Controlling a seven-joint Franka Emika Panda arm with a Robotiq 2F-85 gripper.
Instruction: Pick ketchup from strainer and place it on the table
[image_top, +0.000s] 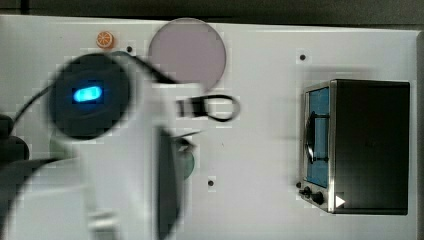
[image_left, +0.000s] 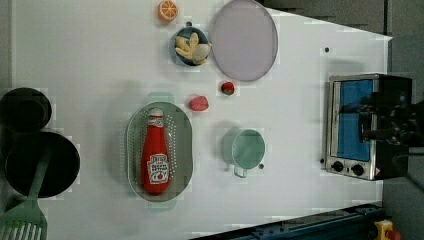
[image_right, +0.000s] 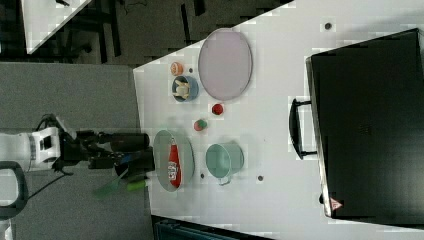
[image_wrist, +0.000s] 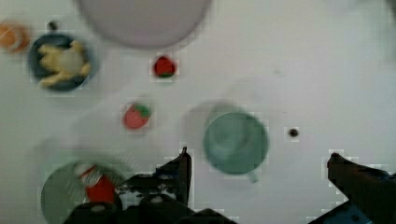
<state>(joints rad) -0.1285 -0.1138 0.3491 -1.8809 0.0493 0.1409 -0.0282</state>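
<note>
one clean approach is needed: the ketchup (image_left: 155, 159) lies lengthwise in the strainer (image_left: 134, 150) on the white surface (image_left: 90, 60), so the gripper (image_wrist: 257, 163), jaws spread wide and empty, should descend straddling the bottle's middle.

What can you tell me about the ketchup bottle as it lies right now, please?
The ketchup bottle is red, plastic-looking, with a white cap and a white-and-red label. It lies flat, lengthwise, in the pale green strainer, its cap toward the left view's top. Only the strainer touches it.
</note>
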